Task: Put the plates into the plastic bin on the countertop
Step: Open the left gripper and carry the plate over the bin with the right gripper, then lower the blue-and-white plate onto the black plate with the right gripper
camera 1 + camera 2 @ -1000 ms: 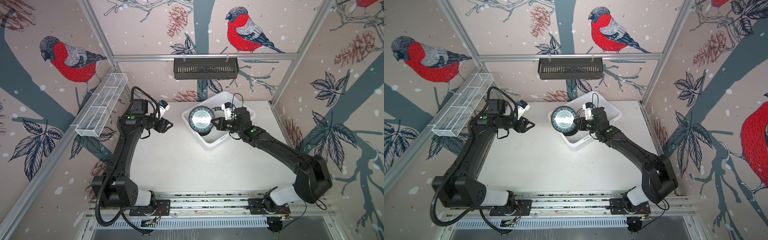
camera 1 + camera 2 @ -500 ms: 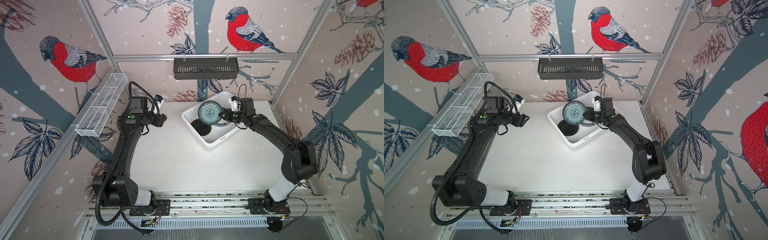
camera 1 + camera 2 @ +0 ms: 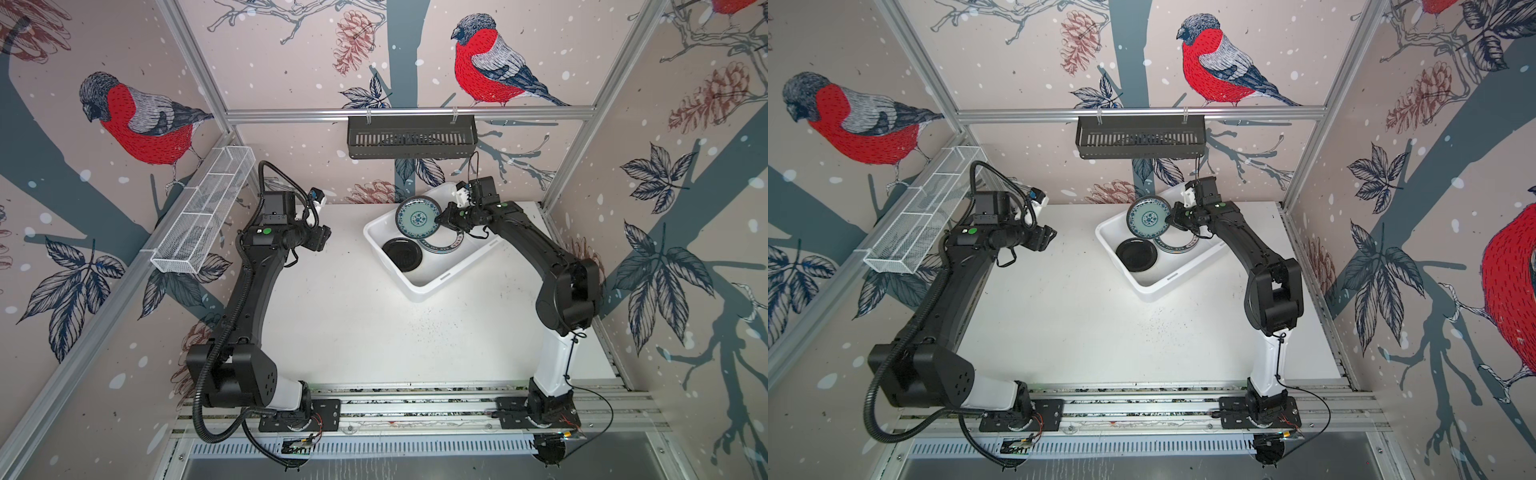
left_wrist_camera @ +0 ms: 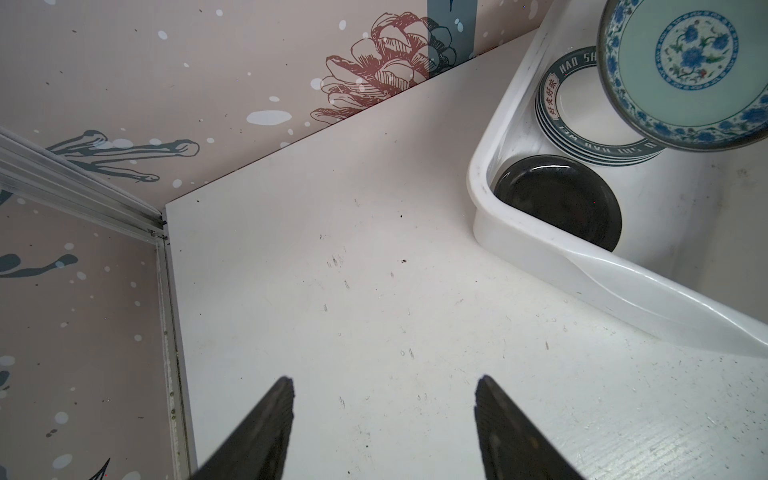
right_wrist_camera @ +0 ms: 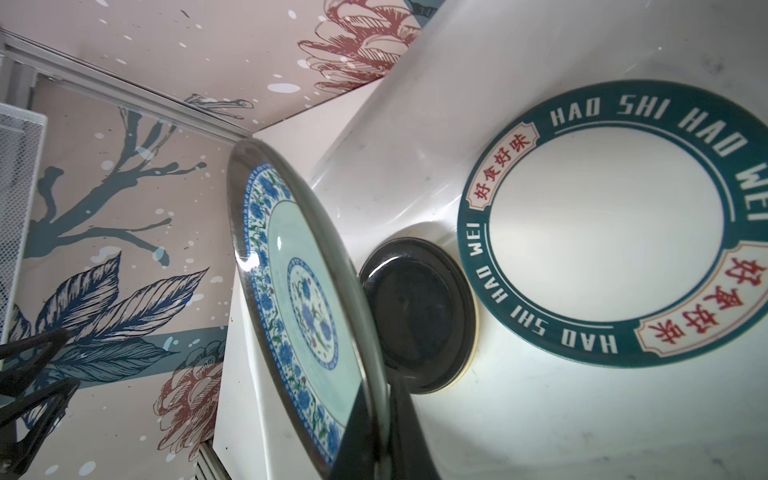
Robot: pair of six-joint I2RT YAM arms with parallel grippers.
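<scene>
My right gripper [image 3: 442, 218] [image 3: 1173, 217] [image 5: 380, 399] is shut on the rim of the teal patterned plate [image 3: 417, 216] [image 3: 1148, 218] [image 4: 685, 70] [image 5: 299, 299]. It holds the plate tilted on edge above the plastic bin [image 3: 428, 286] [image 3: 1154, 291] [image 4: 623, 282]. Inside the bin a black plate [image 3: 402, 253] [image 5: 415, 311] lies on a cream one whose edge just shows. Beside them is a stack of white plates with dark lettered rims [image 3: 442, 245] [image 4: 582, 120] [image 5: 602, 224]. My left gripper [image 3: 326, 237] [image 3: 1052, 237] [image 4: 382, 380] is open and empty over the countertop [image 3: 353, 324], left of the bin.
A black slotted rack [image 3: 411, 137] hangs on the back wall above the bin. A white wire mesh tray [image 3: 203, 216] runs along the left wall beside my left arm. Aluminium frame posts stand at the back corners.
My right gripper has carried the teal plate from above the black plate toward the back of the bin, over the lettered stack. The left arm has moved a little toward the back.
</scene>
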